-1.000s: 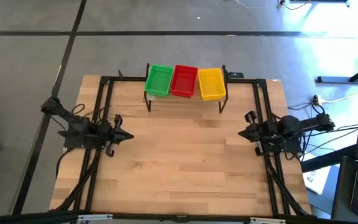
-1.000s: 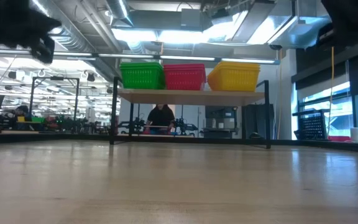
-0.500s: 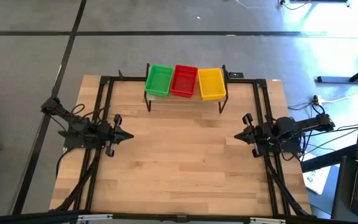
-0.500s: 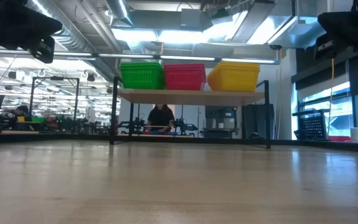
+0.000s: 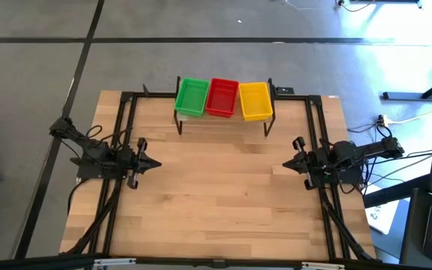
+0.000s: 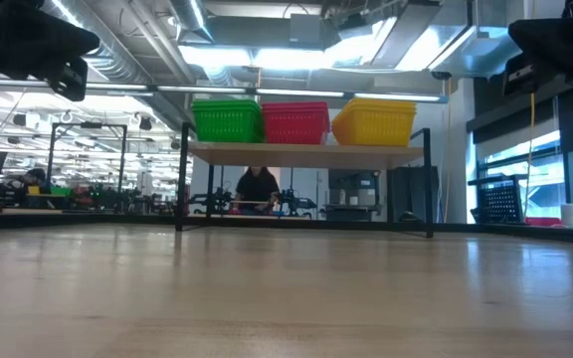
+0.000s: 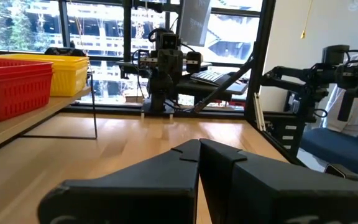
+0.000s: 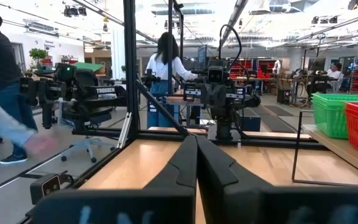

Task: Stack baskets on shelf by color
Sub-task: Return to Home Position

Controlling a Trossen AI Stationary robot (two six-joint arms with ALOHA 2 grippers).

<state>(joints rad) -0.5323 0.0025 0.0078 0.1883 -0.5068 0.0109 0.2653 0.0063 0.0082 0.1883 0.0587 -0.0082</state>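
Sitting on the shelf (image 6: 306, 152): green baskets (image 5: 192, 97), red baskets (image 5: 222, 97), yellow baskets (image 5: 255, 100). Left gripper (image 5: 154, 163), right gripper (image 5: 289, 163) well clear of shelf, both pinched closed.

The wooden surface (image 5: 223, 202) stretched between the left hand (image 5: 154, 163) and the right hand (image 5: 287, 165). The shelf (image 6: 306, 152) stood on it at the far edge, beyond both hands and about midway between them. Three basket piles sat touching on its plank: green baskets (image 5: 192, 97) nearest the left hand, red baskets (image 5: 222, 97) in the middle, yellow baskets (image 5: 255, 100) nearest the right hand.
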